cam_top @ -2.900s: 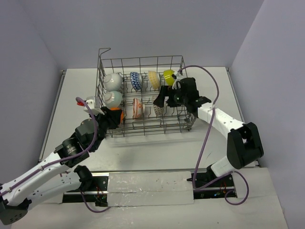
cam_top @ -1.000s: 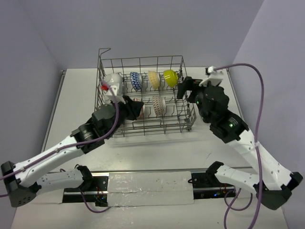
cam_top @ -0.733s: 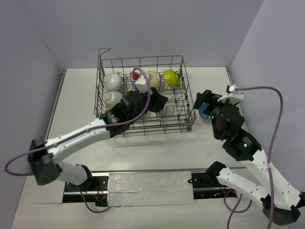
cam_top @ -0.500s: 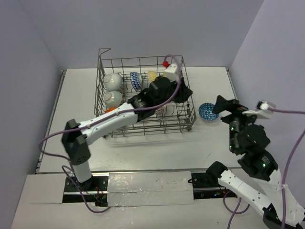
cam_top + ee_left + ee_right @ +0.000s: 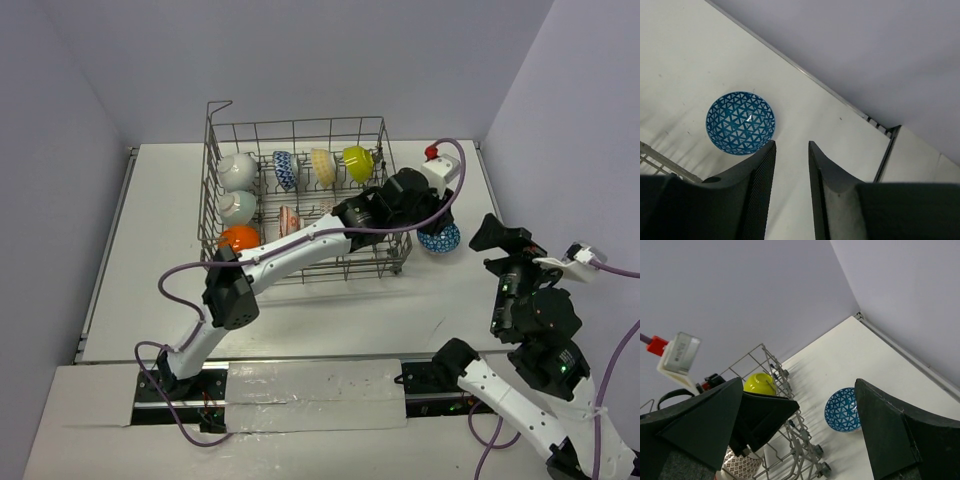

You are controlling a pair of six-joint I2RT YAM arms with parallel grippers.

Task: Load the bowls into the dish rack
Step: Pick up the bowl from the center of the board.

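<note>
My left arm reaches across the dish rack (image 5: pixel 296 123), the left gripper (image 5: pixel 420 215) above a dark-blue patterned bowl (image 5: pixel 443 241) on the table (image 5: pixel 150 220) just right of the rack. Eight bowls show among the tines: white bowl (image 5: pixel 237 171), blue-white bowl (image 5: pixel 285 170), pale yellow bowl (image 5: pixel 322 165), lime bowl (image 5: pixel 357 163), pale bowl (image 5: pixel 238 207), orange bowl (image 5: pixel 240 238), red-white bowl (image 5: pixel 290 220) and brown-white bowl. My right gripper (image 5: pixel 495 235) hangs raised at right, well apart from the rack.

Dish rack (image 5: pixel 300 135): 1. Bowls visible in rack: 8 (white bowls (image 5: pixel 237 170), 2; blue-white bowl (image 5: pixel 285 169), 1; yellow bowl (image 5: pixel 321 165), 1; lime bowl (image 5: pixel 357 162), 1; orange bowl (image 5: pixel 240 238), 1; red-white bowl (image 5: pixel 290 220), 1; brown-white bowl, 1). Blue patterned bowl (image 5: pixel 440 239) on table (image 5: pixel 150 220): 1. Arms (image 5: pixel 290 252): 2.
</note>
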